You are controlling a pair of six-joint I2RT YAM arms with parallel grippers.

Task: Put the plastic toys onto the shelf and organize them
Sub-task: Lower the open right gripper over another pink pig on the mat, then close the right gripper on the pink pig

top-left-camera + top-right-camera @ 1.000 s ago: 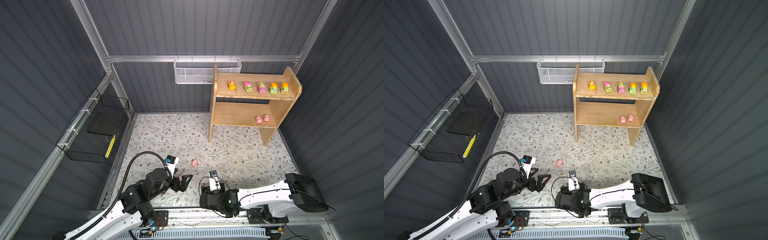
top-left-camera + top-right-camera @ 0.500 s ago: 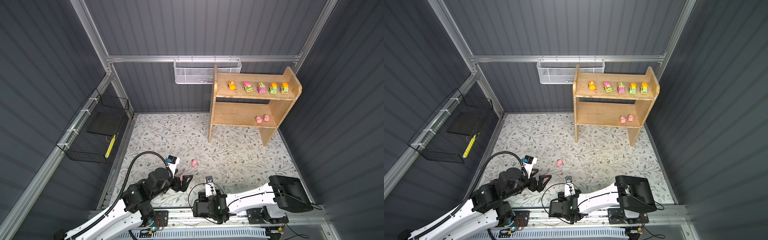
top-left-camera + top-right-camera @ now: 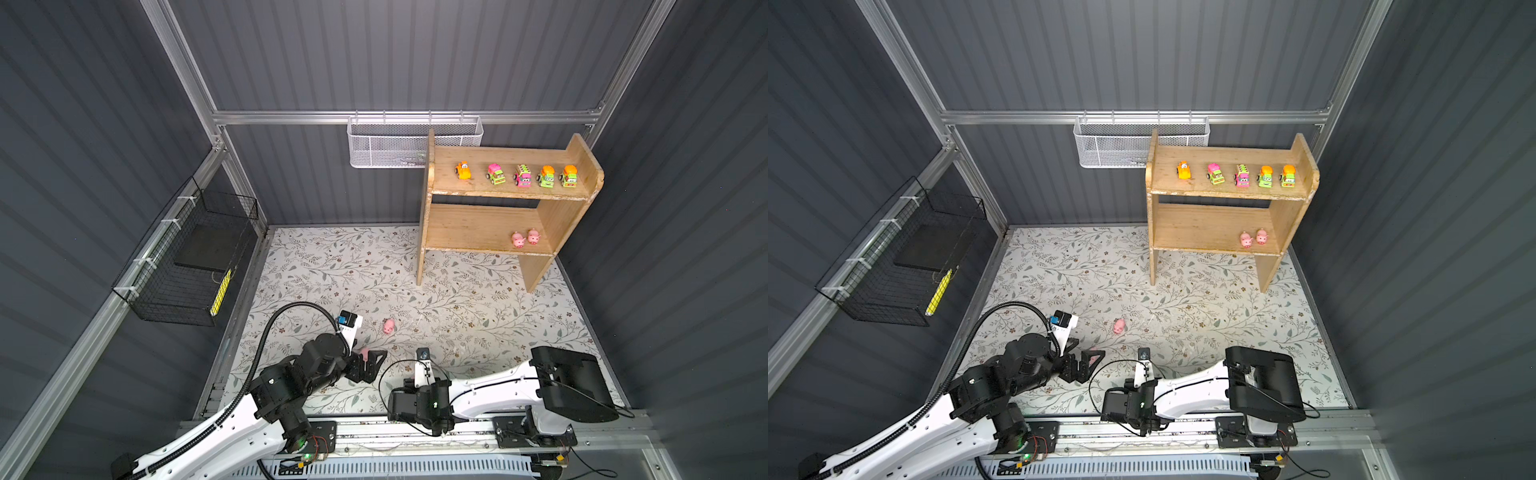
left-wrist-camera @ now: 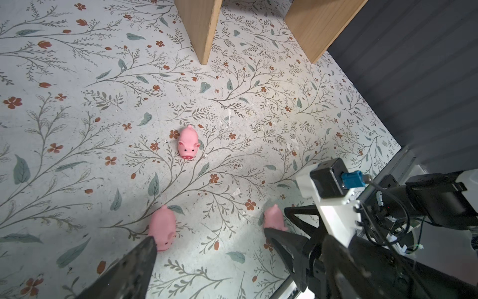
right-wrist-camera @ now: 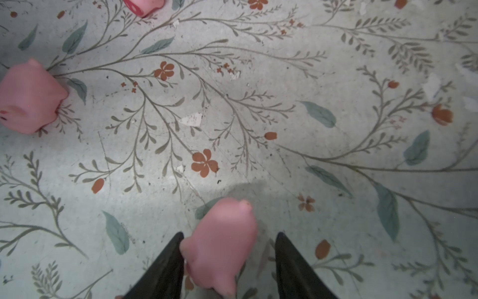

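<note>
The wooden shelf (image 3: 465, 226) (image 3: 1196, 224) stands at the back right, with several cartoon vehicles (image 3: 523, 175) on its top tier and two pink pigs (image 3: 525, 238) on the lower one. Three pigs lie on the floral floor. One pig (image 3: 389, 326) (image 4: 188, 143) lies free. A second pig (image 4: 162, 227) (image 5: 28, 98) sits by one fingertip of my wide-open left gripper (image 4: 208, 233) (image 3: 370, 361). The third pig (image 5: 219, 246) (image 4: 274, 218) sits between the jaws of my right gripper (image 5: 229, 234): one finger touches it and a gap shows at the other. Both top views hide that gripper under its wrist.
A white mesh basket (image 3: 411, 145) hangs on the back wall beside the shelf. A black wire basket (image 3: 187, 266) hangs on the left wall. The shelf's legs (image 4: 204, 28) stand on the floor. An aluminium rail (image 3: 415, 428) runs along the front edge behind both arms.
My right arm has swung in toward the front and its jaws have narrowed around the third pig. The left arm and the other pigs have hardly moved.
</note>
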